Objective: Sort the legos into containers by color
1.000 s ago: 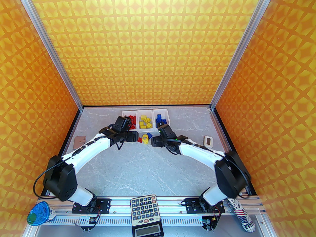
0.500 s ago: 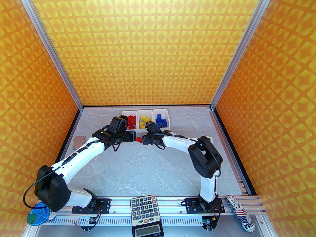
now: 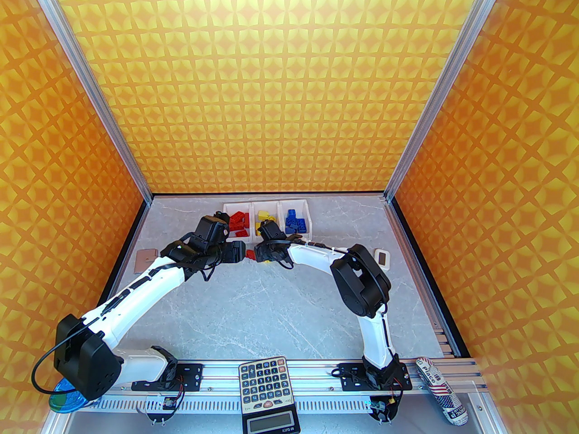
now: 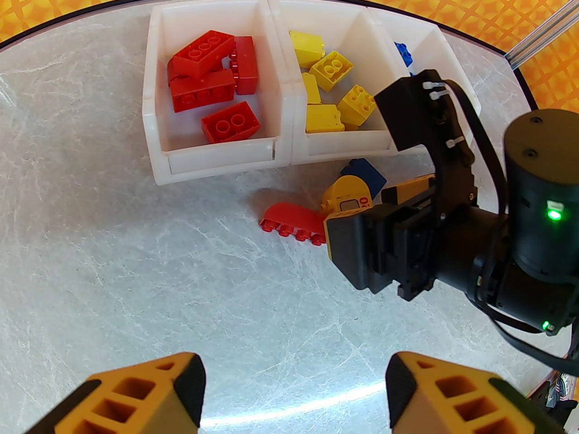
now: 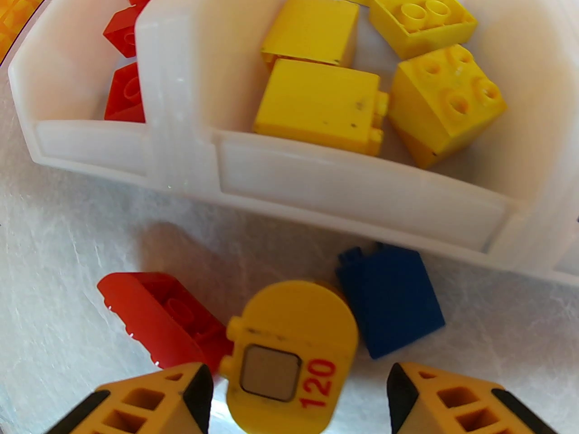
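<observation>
Three loose legos lie on the table just in front of the containers (image 4: 289,152): a red curved one (image 5: 158,314), a rounded yellow one marked "120" (image 5: 289,351) and a blue one (image 5: 391,296). My right gripper (image 5: 298,400) is open and low over them, its fingers straddling the yellow rounded lego with a gap on each side. My left gripper (image 4: 294,391) hangs open and empty, a short way back from the red lego (image 4: 291,219). The containers (image 3: 267,206) hold red legos on the left, yellow in the middle and blue on the right.
A white device with a dark screen (image 3: 382,257) lies at the right, a tan wallet-like thing (image 3: 145,259) at the left. A calculator (image 3: 266,384), a blue cup (image 3: 68,396) and a printed can (image 3: 445,396) sit along the near rail. The two grippers almost meet.
The right arm swung left from the blue container's front to the loose legos, and its jaws narrowed a little. The left arm drew back leftward, off the legos.
</observation>
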Robot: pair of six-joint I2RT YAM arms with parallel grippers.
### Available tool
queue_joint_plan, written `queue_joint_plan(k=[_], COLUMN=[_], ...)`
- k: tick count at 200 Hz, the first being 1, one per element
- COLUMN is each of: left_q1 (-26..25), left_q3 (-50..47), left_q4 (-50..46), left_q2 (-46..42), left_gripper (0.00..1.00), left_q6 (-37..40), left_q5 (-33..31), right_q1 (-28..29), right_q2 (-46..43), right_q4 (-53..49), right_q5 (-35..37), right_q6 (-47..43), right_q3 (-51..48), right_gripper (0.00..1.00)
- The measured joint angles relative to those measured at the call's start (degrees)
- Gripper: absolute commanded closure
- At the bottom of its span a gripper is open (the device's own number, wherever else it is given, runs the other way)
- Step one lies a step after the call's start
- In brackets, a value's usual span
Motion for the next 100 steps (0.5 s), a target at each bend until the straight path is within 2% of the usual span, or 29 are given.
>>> queue_joint_plan(k=[100], left_q1=[0.0], left_q3=[-0.3], left_q4=[-0.8], left_q2=[-0.6], left_gripper=[0.30], left_q6=[0.0], left_q5=[-0.1], right_q1=[1.1], right_q2=[1.3], right_q4=[-2.3], right_q5=[3.8], right_q6=[0.5], right_q3=[2.5], right_gripper=[0.31])
